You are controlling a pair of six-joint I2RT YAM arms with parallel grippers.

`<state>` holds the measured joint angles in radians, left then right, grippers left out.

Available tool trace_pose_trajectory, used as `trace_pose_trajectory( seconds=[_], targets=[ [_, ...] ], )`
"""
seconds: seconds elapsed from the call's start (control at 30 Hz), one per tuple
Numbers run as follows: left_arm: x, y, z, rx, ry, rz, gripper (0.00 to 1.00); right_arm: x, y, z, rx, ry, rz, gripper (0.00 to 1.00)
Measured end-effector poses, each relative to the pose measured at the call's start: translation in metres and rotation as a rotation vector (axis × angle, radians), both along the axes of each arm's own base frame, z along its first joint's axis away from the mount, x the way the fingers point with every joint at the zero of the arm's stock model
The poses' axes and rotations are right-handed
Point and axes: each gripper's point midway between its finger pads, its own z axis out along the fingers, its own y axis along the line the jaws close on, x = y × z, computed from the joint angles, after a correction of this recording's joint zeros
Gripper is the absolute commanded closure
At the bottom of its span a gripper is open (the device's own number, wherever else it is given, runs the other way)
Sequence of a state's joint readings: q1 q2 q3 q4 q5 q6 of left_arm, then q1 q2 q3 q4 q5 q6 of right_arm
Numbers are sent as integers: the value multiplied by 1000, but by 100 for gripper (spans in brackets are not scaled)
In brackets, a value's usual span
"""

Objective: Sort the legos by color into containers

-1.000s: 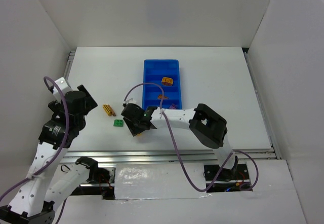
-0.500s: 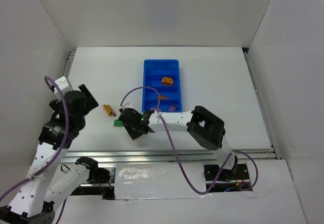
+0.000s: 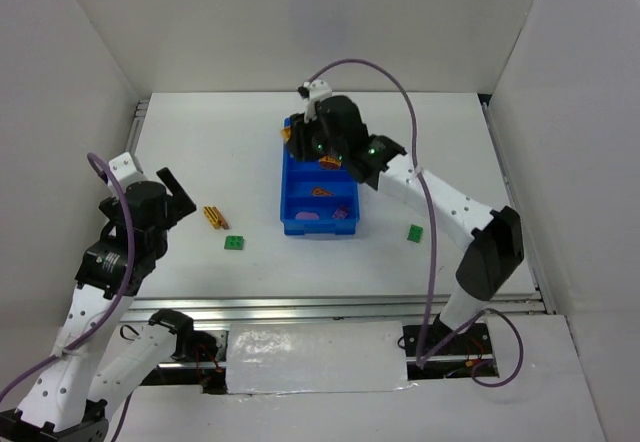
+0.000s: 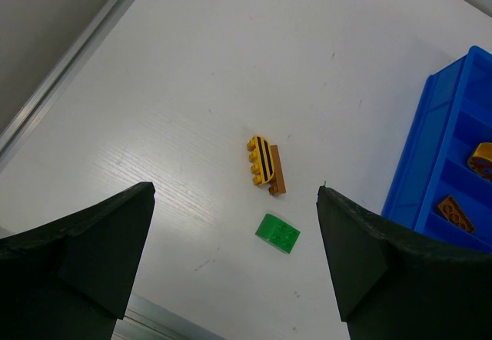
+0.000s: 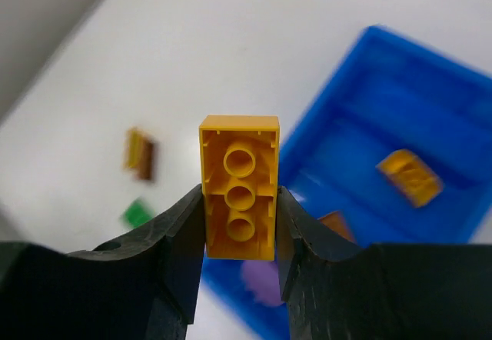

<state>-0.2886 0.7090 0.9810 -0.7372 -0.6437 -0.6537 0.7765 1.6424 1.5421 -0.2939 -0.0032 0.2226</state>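
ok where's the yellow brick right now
In the right wrist view the yellow brick is pinched in the right gripper. The top view puts that gripper above the far left corner of the blue tray.

green lego (image 4: 277,233), striped yellow lego (image 4: 262,160), blue tray (image 4: 411,163)

bright even light, soft shadows; tray (image 5: 346,109) blurred in right wrist view.
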Motion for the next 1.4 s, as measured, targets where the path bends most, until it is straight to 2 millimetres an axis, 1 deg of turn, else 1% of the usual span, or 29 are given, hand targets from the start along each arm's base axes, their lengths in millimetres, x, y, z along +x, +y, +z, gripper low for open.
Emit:
trace_pose_trajectory(
  seconds=[0.03,0.07,0.13,0.2,0.3,0.4,0.47,0.57,0.6,0.73,0.77,0.87,0.93,0.97,1.0,1.07,1.1,1.2,1.23,1.4],
  targets=[
    [0,-1,-1,-1,1,-3,0,27,-15,-1,-27,-29,-41,100],
    [1,-1,-1,-3,2,-7,1,48,-26,-6,-72,-46,-61,100],
    [1,-3,-2,-5,6,-17,0,76,-33,-28,-180,-67,-42,100],
    [2,-5,-4,-4,12,-29,0,94,-33,-59,-295,-70,4,100],
    [4,-9,-6,-1,24,-51,0,111,-34,-102,-443,-58,64,100],
    [6,-11,-7,-3,32,-61,1,123,-43,-127,-523,-37,95,100],
    [6,-12,-8,-5,36,-68,1,129,-54,-137,-548,-22,106,100],
    [8,-15,-7,-11,32,-85,1,138,-68,-144,-574,-18,106,99],
    [9,-16,-7,-9,32,-93,0,141,-72,-147,-583,-15,102,97],
    [13,-19,-10,-6,44,-112,0,143,-73,-159,-601,-4,113,93],
    [13,-20,-10,-7,46,-115,1,142,-72,-165,-607,4,118,90],
    [15,-23,-11,-13,50,-127,0,144,-69,-179,-617,22,128,88],
    [16,-24,-10,-15,46,-133,0,145,-66,-188,-621,33,134,76],
    [16,-24,-11,-17,46,-136,0,145,-66,-192,-623,40,136,63],
    [16,-25,-11,-19,47,-139,1,144,-67,-195,-625,46,136,54],
    [17,-25,-11,-15,49,-146,1,144,-66,-197,-624,52,134,49],
    [18,-25,-11,-12,53,-150,0,144,-66,-197,-623,53,133,41],
    [19,-27,-13,-13,60,-160,0,146,-64,-193,-612,47,126,36],
    [19,-28,-14,-14,62,-164,1,147,-64,-191,-609,44,124,33],
    [20,-29,-14,-18,65,-170,0,149,-62,-188,-592,40,116,32]
  ],
)
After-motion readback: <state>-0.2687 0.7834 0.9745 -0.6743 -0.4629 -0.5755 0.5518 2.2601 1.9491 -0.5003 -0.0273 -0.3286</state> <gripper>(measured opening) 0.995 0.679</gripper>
